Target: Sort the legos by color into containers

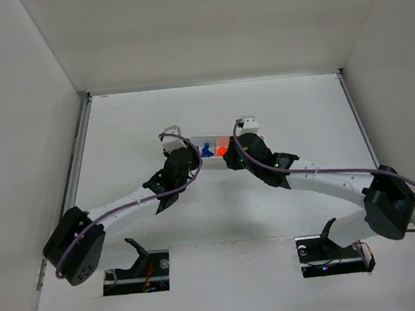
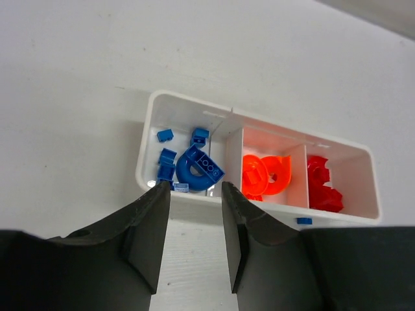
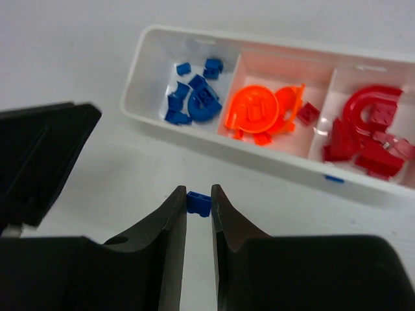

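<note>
- tray: three compartments, holding sorted legos (blue, orange, red).
- left gripper: released, empty, near tray's blue compartment.
- right gripper: grasping blue lego, beside tray.

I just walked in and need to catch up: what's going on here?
Two robot arms are sorting legos by colour into a white tray. Its compartments already hold blue legos, orange legos and red legos. The right claw pinches a small blue piece near the tray. The left claw hovers open and empty at the blue end. A stray blue piece lies on the table beside the tray.
</note>
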Motion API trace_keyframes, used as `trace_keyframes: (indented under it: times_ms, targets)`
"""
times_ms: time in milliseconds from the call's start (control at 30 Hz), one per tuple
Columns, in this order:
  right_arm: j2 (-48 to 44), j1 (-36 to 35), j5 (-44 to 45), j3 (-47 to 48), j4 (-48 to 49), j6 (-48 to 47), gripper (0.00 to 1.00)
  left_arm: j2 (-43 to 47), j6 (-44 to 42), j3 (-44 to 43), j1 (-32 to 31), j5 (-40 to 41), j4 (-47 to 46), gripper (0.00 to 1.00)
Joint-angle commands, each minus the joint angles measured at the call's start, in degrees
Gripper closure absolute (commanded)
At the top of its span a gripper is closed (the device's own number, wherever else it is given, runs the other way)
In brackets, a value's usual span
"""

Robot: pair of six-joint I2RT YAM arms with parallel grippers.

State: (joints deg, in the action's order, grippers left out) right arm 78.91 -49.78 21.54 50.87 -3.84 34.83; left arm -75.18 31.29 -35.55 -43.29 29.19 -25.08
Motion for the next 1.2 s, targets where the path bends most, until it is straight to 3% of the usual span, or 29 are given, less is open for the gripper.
trace_keyframes:
  times_ms: [0,300,433,500,633,900,1167]
  targets:
    - [5.70,1.22,-2.73,6.42,5.68,-2.40,0.78,6.61,0.97,4.51,-0.70,1.83,-0.94,0.66]
    - [22.41,1.92,-4.58,19.69,5.68,-1.87,0.76,17.08,3.25,13.92,-1.49,2.63,1.08,0.66]
    - [22.43,2.10,-4.05,20.50,6.47,-1.17,0.55,16.56,5.44,15.25,-4.20,2.45,0.83,0.66]
    - [20.50,2.10,-3.79,19.01,7.61,-0.99,0.49,13.76,6.59,14.72,-6.93,2.71,0.21,0.66]
    - [14.44,2.45,-2.56,14.18,9.46,-1.34,0.49,6.03,7.38,11.74,-12.64,3.41,-2.95,0.66]
    - [-0.76,4.73,-0.36,0.48,11.48,-3.71,0.68,-13.22,5.98,-1.52,-21.87,5.44,-5.50,0.63]
    - [-16.06,8.51,-2.20,-12.72,14.56,-3.89,0.66,-28.61,3.87,-14.27,-23.46,7.19,-4.89,0.56]
